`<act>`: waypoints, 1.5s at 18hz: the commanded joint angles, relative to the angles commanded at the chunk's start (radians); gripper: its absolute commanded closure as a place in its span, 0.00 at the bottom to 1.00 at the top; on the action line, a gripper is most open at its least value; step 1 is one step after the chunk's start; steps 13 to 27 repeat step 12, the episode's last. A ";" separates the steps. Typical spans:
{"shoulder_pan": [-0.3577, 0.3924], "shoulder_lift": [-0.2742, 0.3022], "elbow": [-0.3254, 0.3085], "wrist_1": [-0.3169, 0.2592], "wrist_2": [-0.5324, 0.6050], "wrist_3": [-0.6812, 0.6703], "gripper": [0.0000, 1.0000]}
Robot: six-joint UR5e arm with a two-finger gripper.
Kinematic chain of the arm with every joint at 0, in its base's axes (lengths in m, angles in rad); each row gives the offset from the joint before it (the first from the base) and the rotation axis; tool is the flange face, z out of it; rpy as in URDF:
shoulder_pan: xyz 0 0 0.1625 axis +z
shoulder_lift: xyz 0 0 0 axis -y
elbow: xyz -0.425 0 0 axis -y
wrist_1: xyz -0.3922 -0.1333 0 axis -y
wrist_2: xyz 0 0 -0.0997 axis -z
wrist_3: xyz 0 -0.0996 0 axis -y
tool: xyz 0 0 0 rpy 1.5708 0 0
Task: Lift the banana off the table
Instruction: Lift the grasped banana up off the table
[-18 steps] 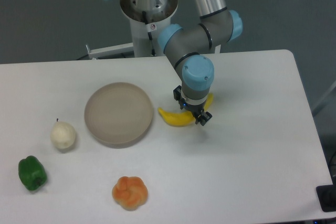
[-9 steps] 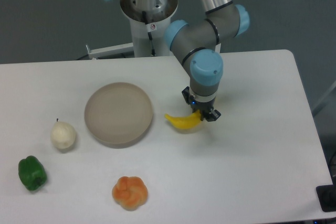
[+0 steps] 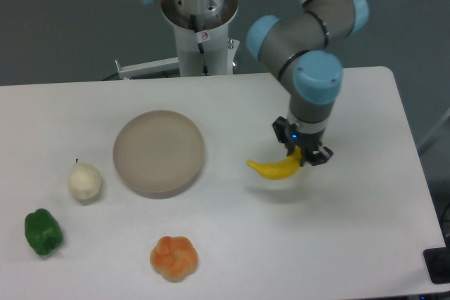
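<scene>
The banana (image 3: 273,168) is bright yellow and curved. It hangs from my gripper (image 3: 304,154), which is shut on its right end. The banana is lifted off the white table (image 3: 351,230), right of centre, and a faint shadow lies under it. Its free tip points left towards the round plate. The fingertips are partly hidden by the banana.
A round beige plate (image 3: 159,151) lies left of centre. A white pear-like fruit (image 3: 84,181) and a green pepper (image 3: 43,232) sit at the left. An orange lobed fruit (image 3: 174,258) sits near the front edge. The arm's base (image 3: 199,26) stands behind the table.
The gripper has moved to the right and risen a little, carrying the banana with it. The banana has left its spot beside the plate.
</scene>
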State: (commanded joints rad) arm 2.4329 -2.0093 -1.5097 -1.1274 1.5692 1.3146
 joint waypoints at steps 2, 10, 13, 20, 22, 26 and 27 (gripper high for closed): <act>0.003 -0.043 0.061 -0.009 0.009 0.000 0.96; 0.046 -0.063 0.124 -0.048 0.000 0.029 0.95; 0.046 -0.063 0.128 -0.058 0.005 0.029 0.95; 0.046 -0.063 0.128 -0.058 0.005 0.029 0.95; 0.046 -0.063 0.128 -0.058 0.005 0.029 0.95; 0.046 -0.063 0.128 -0.058 0.005 0.029 0.95; 0.046 -0.063 0.128 -0.058 0.005 0.029 0.95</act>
